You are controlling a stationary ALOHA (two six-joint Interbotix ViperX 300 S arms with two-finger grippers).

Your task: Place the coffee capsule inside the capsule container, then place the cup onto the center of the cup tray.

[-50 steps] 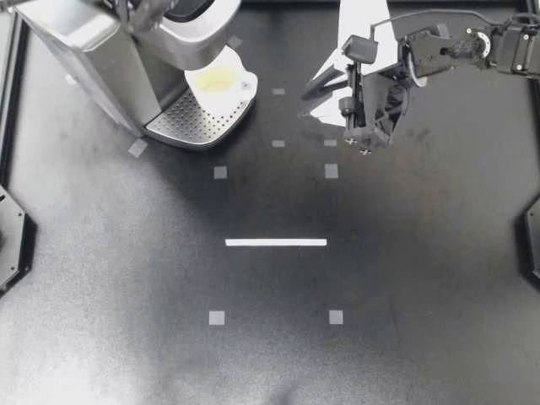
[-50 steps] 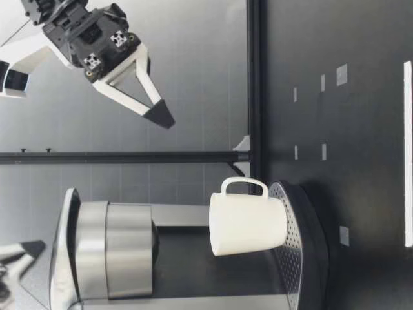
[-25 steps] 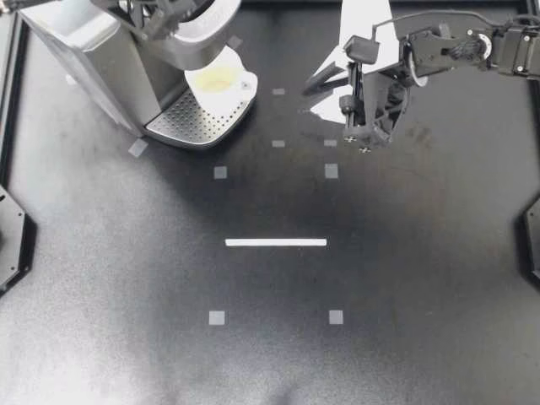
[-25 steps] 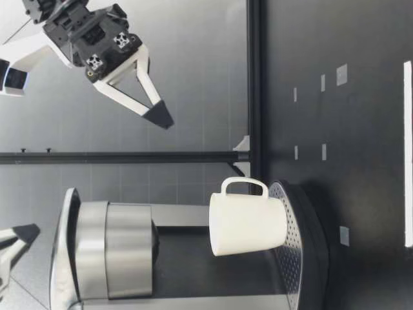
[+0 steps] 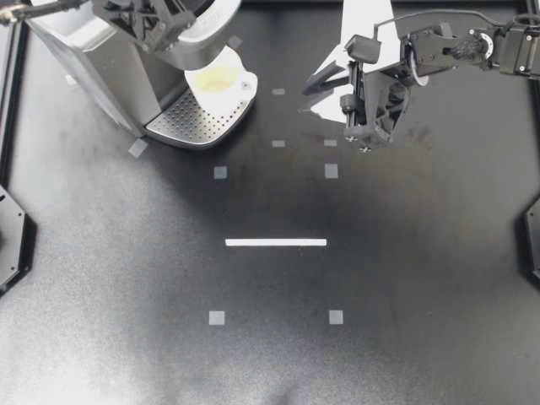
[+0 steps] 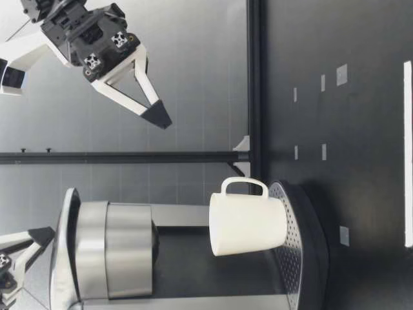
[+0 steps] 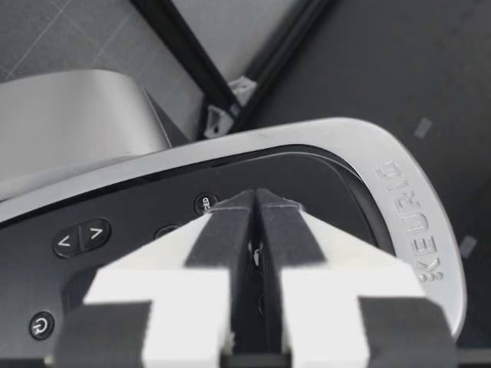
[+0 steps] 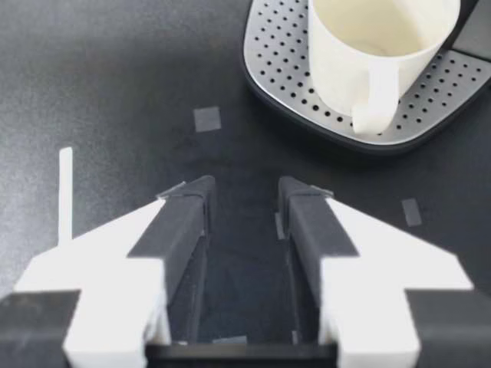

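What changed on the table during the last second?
My left gripper, fingers shut, moved further in over the coffee machine and sank closer to its lid. My right gripper, open and empty, stayed almost still. Nothing was taken hold of or let go. The cup stayed on the cup tray.

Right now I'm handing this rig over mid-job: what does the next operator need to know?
Left hand: shut, empty, tips over the coffee machine's lid.
Right hand: open, empty, held above the table, facing the cup.
The cup stands upright on the cup tray.
Capsule not visible; the lid looks closed, so I cannot confirm it is loaded.
Left to do: check the capsule and the cup's centring.
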